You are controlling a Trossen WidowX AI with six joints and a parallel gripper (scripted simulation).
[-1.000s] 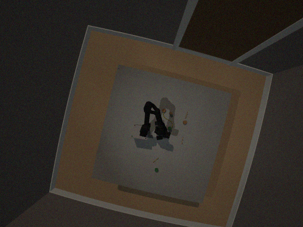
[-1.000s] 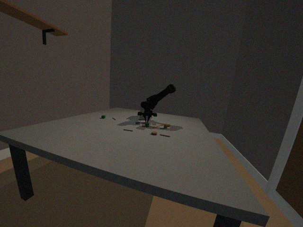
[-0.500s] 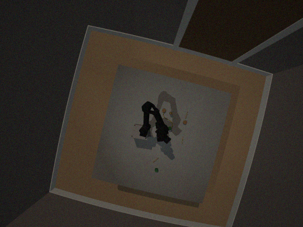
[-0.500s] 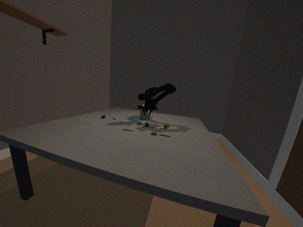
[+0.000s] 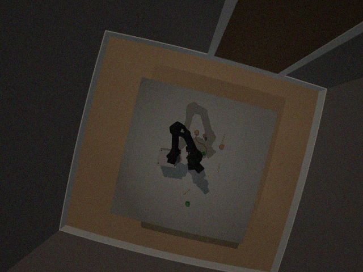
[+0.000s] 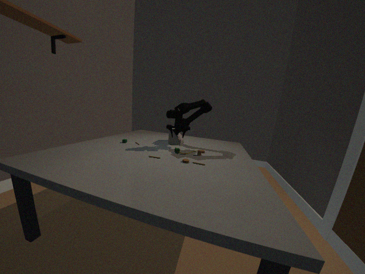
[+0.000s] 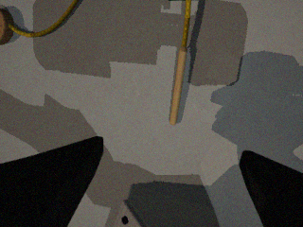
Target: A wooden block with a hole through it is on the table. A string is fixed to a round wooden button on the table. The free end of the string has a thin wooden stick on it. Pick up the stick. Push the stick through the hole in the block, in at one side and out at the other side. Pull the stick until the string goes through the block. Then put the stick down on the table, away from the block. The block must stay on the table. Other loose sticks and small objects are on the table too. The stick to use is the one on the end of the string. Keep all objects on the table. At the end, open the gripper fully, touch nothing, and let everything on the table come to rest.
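Stick on yellow string lies on the table, outside open jaws.

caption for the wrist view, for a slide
Open end effector above the table, the thin wooden stick lying beyond its fingertips on the end of a yellow string.

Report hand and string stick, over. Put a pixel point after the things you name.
Hand (image 6: 177,137) (image 7: 172,151) open, nothing gripped. String stick (image 7: 178,87) lying on table, yellow string (image 7: 187,24) attached. Nothing seen between fingertips and stick.
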